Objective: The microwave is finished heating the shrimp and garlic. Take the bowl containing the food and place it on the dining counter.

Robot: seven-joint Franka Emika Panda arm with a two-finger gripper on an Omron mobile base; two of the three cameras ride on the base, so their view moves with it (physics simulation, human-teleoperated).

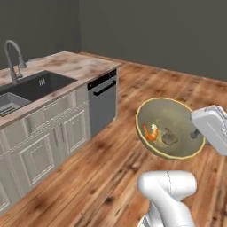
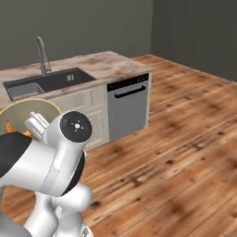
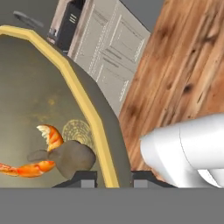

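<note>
two small foods, the orange-red curved shrimp (image 1: 150,132) and the greyish-tan garlic lump (image 1: 170,138), lie inside the round olive-tan bowl with the yellowish rim (image 1: 168,126), and the bowl is tilted in the air above the wooden floor (image 1: 111,173). i think they can slide out if the tilt grows, or the rim can slip. the gripper (image 3: 113,178) pinches the rim narrowly, one finger on each side. the white arm is folded low, and the pinkish-brown marbled dining counter (image 1: 75,64) is well apart, to the left.
</note>
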